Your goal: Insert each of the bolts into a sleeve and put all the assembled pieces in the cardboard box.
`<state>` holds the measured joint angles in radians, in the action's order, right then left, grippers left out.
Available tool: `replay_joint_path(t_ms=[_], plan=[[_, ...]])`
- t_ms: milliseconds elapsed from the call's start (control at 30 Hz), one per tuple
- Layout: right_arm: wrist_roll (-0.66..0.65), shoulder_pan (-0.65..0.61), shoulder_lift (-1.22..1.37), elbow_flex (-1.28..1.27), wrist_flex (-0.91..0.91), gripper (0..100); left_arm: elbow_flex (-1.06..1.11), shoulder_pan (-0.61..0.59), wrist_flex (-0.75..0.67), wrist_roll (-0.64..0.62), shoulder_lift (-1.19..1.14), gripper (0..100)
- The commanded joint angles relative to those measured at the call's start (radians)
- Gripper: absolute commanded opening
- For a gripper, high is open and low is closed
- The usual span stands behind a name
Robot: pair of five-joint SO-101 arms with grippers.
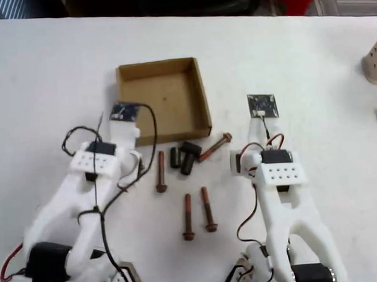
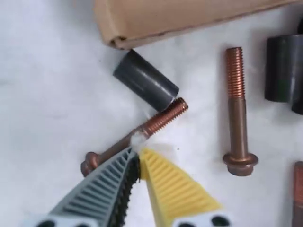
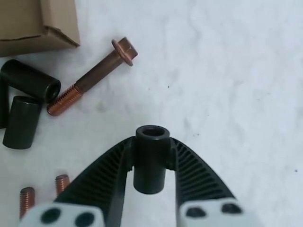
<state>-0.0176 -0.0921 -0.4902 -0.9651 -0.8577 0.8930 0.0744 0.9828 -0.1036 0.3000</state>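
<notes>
Left claw [image 2: 137, 150] pinching bolt [image 2: 161, 118], right claw [image 3: 151, 142] clamped round upright sleeve [image 3: 150, 163]

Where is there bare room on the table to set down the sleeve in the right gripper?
Bare table lies to the outer side of the right gripper, which holds the sleeve, and beyond the cardboard box. Just in front of the box it is crowded: bolts and black sleeves lie close together.

No text, label or number can be read, cardboard box [image 1: 202, 94] walls plain — unprinted
</notes>
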Motion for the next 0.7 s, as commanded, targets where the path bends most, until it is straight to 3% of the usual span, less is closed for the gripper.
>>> replay_joint_path(t_ms=[0, 100, 267, 400, 533, 667], plan=[[-0.009, 0.01, -0.035, 0.011, 0.008, 1.8, -0.006, -0.013, 0.012, -0.055, 0.047, 15], [-0.011, 0.007, -0.035, 0.011, 0.012, 1.9, -0.006, -0.013, 0.048, -0.084, 0.053, 23], [-0.011, 0.002, -0.033, 0.011, 0.013, 1.9, -0.032, -0.093, 0.064, -0.115, 0.054, 21], [-0.011, 0.004, -0.033, 0.011, 0.013, 1.9, -0.089, -0.101, 0.178, -0.101, 0.045, 21], [-0.011, 0.007, -0.033, 0.011, 0.013, 1.9, -0.069, -0.048, 0.203, 0.161, 0.045, 21], [-0.017, 0.008, -0.035, 0.011, 0.013, 1.9, -0.003, -0.015, 0.17, 0.16, 0.045, 21]])
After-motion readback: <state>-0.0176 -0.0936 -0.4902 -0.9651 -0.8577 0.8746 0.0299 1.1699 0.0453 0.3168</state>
